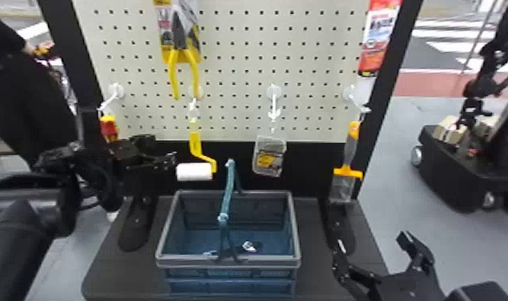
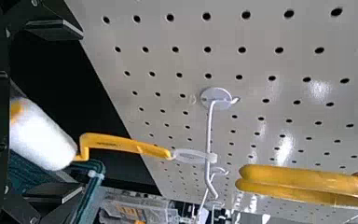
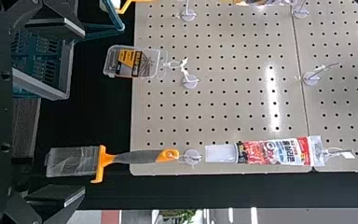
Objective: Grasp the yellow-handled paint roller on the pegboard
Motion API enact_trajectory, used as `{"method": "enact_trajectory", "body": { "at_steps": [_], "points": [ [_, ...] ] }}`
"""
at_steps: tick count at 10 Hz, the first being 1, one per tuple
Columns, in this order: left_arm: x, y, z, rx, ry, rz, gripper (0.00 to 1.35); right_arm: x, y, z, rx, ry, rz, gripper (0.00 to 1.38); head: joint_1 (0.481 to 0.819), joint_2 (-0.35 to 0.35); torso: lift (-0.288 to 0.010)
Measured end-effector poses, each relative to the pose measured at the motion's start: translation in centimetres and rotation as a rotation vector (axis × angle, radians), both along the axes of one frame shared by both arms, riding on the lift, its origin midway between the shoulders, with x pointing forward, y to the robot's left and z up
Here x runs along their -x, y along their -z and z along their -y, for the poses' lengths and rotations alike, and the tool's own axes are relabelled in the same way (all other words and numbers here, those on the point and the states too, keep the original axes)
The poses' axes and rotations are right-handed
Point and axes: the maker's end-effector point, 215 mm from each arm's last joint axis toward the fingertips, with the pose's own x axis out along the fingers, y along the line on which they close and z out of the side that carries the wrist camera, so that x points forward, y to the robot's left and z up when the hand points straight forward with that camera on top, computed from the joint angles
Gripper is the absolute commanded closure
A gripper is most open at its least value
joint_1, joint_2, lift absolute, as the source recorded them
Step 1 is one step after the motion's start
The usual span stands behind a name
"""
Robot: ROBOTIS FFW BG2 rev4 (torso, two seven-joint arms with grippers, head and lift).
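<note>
The yellow-handled paint roller (image 1: 196,149) hangs from a white hook (image 1: 194,93) on the pegboard (image 1: 241,72), left of its middle. Its white sleeve (image 1: 194,171) is at the bottom, in front of the black panel under the board. The left pincer (image 2: 74,111) sits just left of the sleeve with its jaws spread wide and holding nothing. In the left wrist view the sleeve shows between the two fingers; whether either touches it cannot be told.

Just right of the roller and nearer, a grey-and-blue basket (image 1: 166,224) stands on the black desk (image 1: 117,272), its blue handle (image 1: 227,188) upright. Yellow-handled pliers (image 1: 183,64) hang above the roller. Further right on the board hang a small clear packet (image 1: 269,156) and, at the right edge, an orange-handled scraper (image 1: 346,166). A red-handled tool (image 1: 109,127) hangs at the far left.

The right pincer (image 1: 379,258) is near and low on the right, beside the desk's corner, jaws wide apart and empty.
</note>
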Motion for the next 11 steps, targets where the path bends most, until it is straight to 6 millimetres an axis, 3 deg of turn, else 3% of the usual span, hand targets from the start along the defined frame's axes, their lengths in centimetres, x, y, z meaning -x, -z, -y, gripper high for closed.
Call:
{"method": "enact_trajectory", "body": {
  "at_steps": [5,6,7,8,10,11],
  "points": [
    [-0.5,-1.2,5.3,-0.01,0.115,-0.012,0.16,-0.5,0.0,-1.1,-0.006,-0.031,0.004,0.13,0.549,0.0,-0.1],
    [-0.6,-1.5,6.1,-0.012,0.129,-0.009,0.26,-0.5,0.1,-1.1,-0.006,-0.032,0.003,0.12,0.549,0.0,-0.1],
    [-0.6,-1.7,6.5,-0.014,0.136,-0.004,0.72,-0.5,0.1,-1.1,-0.007,-0.032,0.002,0.13,0.549,0.0,-0.1],
    [-0.7,-1.7,6.6,-0.016,0.132,-0.001,1.01,-0.4,0.2,-1.1,-0.007,-0.033,0.001,0.13,0.549,0.0,-0.1],
    [-0.8,-1.2,6.2,-0.016,0.114,-0.019,1.21,-0.3,0.2,-1.1,-0.007,-0.035,-0.001,0.13,0.549,0.0,-0.1],
    [-0.8,-0.8,6.2,-0.018,0.111,-0.032,1.21,-0.3,0.3,-1.1,-0.006,-0.035,-0.002,0.12,0.549,0.0,-0.1]
  ]
}}
